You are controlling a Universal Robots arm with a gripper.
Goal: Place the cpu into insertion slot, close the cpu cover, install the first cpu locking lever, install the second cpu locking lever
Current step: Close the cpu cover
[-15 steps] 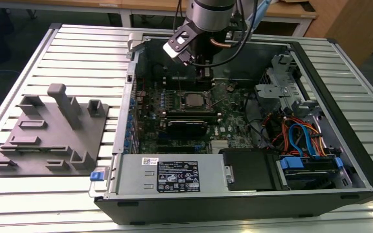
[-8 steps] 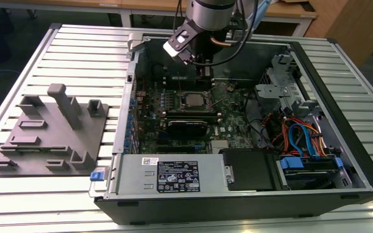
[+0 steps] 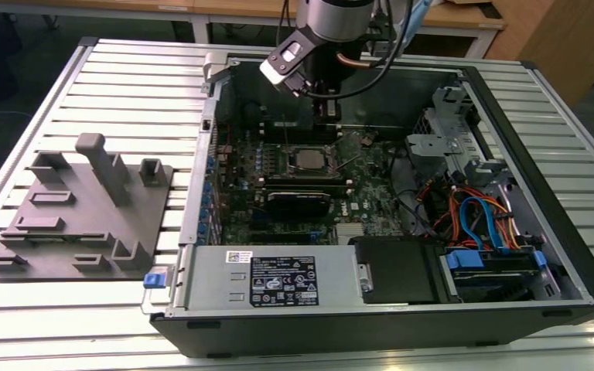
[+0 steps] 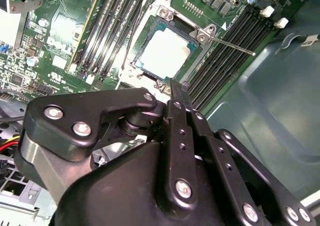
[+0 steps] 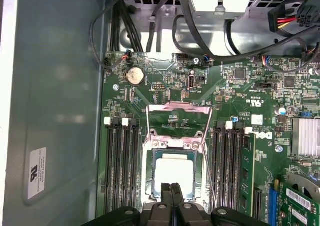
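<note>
First wrist view: hand (image 5: 172, 191) fingers were pressed together, gripping nothing, tips just above cpu (image 5: 175, 168). Cpu lay mid mobo (image 5: 165, 93), cover (image 5: 148, 178) raised open beside it, betw. RAM slots (image 5: 122, 161) either side.

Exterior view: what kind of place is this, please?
Probably a robotics lab or workshop: an open computer case lies on a slatted metal table, a robot arm hangs over it, and wooden desks stand behind.
</note>
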